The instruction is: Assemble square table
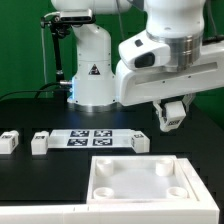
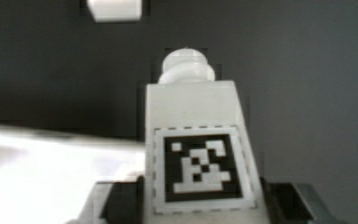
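Observation:
The white square tabletop [image 1: 140, 180] lies rim up at the front of the black table, with round sockets in its corners. My gripper [image 1: 171, 117] hangs above its far right corner and is shut on a white leg [image 1: 170, 121]. In the wrist view that leg [image 2: 197, 130] fills the middle, its tag facing the camera and its screw tip pointing away, with the dark fingers [image 2: 123, 198] pressed on both sides. Three more legs lie on the table: two at the exterior view's left [image 1: 9, 141] [image 1: 40, 143] and one [image 1: 139, 141] beside the marker board.
The marker board [image 1: 90, 138] lies flat behind the tabletop. A long white rail [image 1: 45, 212] runs along the front edge. The robot base [image 1: 92, 70] stands at the back. A small white piece [image 2: 115, 9] shows far off in the wrist view.

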